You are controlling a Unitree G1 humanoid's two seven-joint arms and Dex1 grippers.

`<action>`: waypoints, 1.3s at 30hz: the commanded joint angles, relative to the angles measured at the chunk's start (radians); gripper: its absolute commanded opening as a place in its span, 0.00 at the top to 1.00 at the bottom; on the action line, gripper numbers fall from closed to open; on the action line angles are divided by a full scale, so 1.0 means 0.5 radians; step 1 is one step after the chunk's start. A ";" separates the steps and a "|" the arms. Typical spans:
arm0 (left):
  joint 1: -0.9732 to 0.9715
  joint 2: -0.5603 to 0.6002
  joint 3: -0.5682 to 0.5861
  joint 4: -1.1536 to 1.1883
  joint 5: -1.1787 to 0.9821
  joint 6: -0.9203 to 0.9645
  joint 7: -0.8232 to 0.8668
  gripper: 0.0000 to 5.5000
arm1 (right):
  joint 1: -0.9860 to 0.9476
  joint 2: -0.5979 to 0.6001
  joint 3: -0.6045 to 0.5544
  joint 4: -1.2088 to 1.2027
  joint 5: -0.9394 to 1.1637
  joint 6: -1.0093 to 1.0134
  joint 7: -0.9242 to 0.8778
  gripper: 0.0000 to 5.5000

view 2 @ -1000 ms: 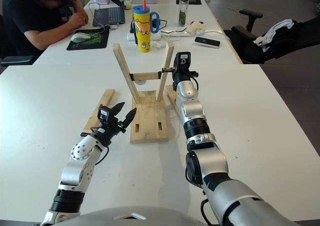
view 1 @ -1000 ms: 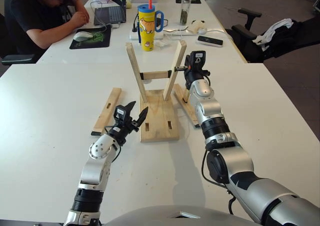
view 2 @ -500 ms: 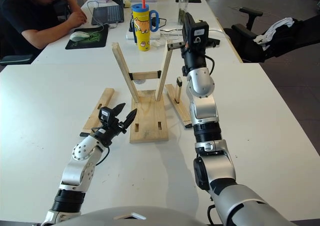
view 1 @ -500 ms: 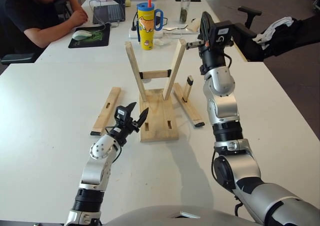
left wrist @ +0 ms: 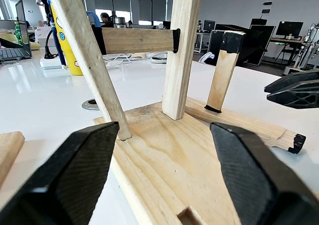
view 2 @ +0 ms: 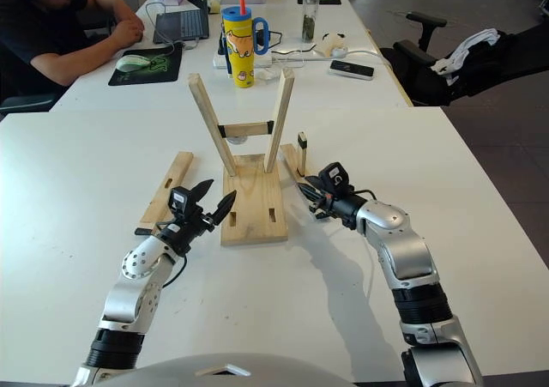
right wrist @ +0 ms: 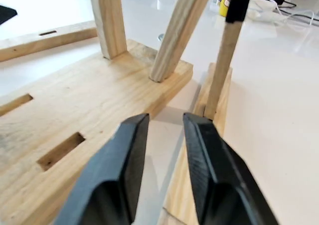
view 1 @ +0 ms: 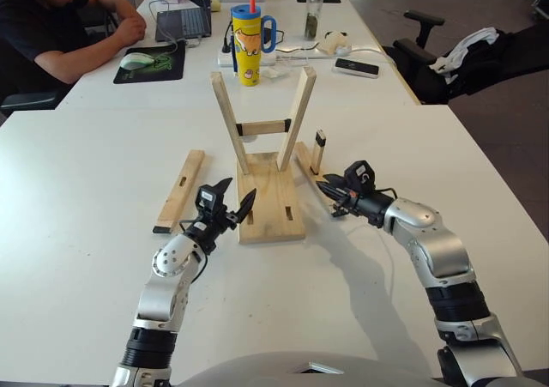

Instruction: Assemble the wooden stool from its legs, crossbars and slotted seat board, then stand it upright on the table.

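Observation:
The slotted seat board (view 1: 273, 208) lies flat on the white table. Two legs (view 1: 298, 117) stand tilted in its far slots, joined by a crossbar (view 1: 264, 128). Another leg (view 1: 182, 190) lies loose to the board's left. To its right lies a further leg (view 1: 306, 160) with a short black-tipped crossbar (view 1: 318, 150) standing up from it. My left gripper (view 1: 242, 186) is open just off the board's left edge, nothing between its fingers (left wrist: 79, 170). My right gripper (view 1: 325, 196) sits low at the board's right edge, open by a narrow gap, fingers (right wrist: 119, 160) empty.
A second table behind holds a yellow mug (view 1: 250, 33), a laptop (view 1: 184, 22), a mouse on a mat (view 1: 151, 61), a bottle (view 1: 315, 1) and a phone (view 1: 353, 66). An office chair (view 1: 420, 48) stands at the back right. Bare tabletop lies in front of the board.
My right arm has swung down from high beside the upright legs to the tabletop right of the seat board. The left arm has stayed put.

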 commanded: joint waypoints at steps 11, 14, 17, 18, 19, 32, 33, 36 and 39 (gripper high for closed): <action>-0.076 0.015 -0.016 0.033 -0.105 0.109 -0.147 0.09 | -0.237 0.110 0.096 0.386 -0.302 0.119 -0.253 0.43; -0.081 0.013 -0.016 0.039 -0.117 0.127 -0.148 0.09 | -0.272 0.155 0.156 0.496 -0.320 0.214 -0.218 0.43; -0.093 0.015 -0.008 0.046 -0.121 0.136 -0.142 0.09 | -0.292 0.191 0.150 0.579 -0.326 0.311 -0.239 0.43; -0.096 0.016 -0.007 0.048 -0.121 0.140 -0.141 0.09 | -0.299 0.202 0.144 0.609 -0.326 0.341 -0.250 0.43; -0.098 0.017 -0.007 0.049 -0.119 0.142 -0.141 0.09 | -0.305 0.206 0.152 0.636 -0.337 0.359 -0.255 0.43; -0.158 0.053 0.055 0.113 -0.013 0.120 -0.019 0.09 | -0.316 0.150 0.073 0.656 -0.342 0.284 -0.232 0.62; -0.172 0.054 0.064 0.123 -0.013 0.122 -0.015 0.09 | -0.318 0.162 0.017 0.664 -0.335 0.261 -0.287 0.62; -0.211 0.061 0.089 0.127 -0.040 0.159 -0.023 0.09 | -0.359 0.205 -0.270 0.703 -0.306 -0.026 -0.581 0.62; -0.253 0.059 0.141 0.160 -0.070 0.173 -0.010 0.09 | -0.412 0.284 -0.493 0.581 -0.134 -0.311 -0.611 0.62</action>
